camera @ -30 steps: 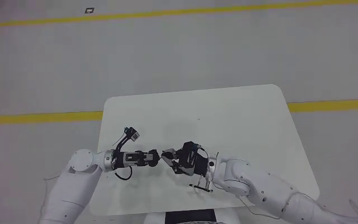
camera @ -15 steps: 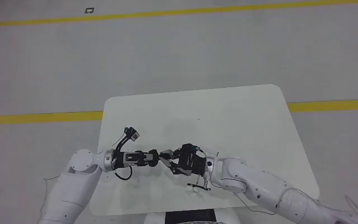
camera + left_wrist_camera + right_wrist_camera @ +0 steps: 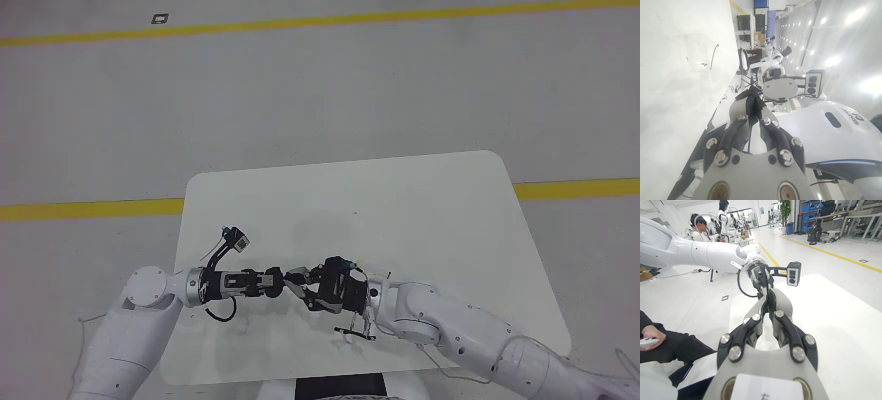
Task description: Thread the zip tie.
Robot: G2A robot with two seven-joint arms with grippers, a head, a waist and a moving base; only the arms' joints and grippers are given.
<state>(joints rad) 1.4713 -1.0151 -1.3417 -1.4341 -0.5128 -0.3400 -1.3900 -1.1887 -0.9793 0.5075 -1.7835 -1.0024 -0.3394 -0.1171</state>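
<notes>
Lower centre, over the white table (image 3: pixel 420 200), left gripper (image 3: pixel 283 280) and right gripper (image 3: pixel 298 287) meet, each with jaws pinching the black zip tie (image 3: pixel 767 289).

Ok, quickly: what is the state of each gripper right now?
Left gripper: closed on the zip tie.
Right gripper: closed, apparently on the same zip tie.
</notes>
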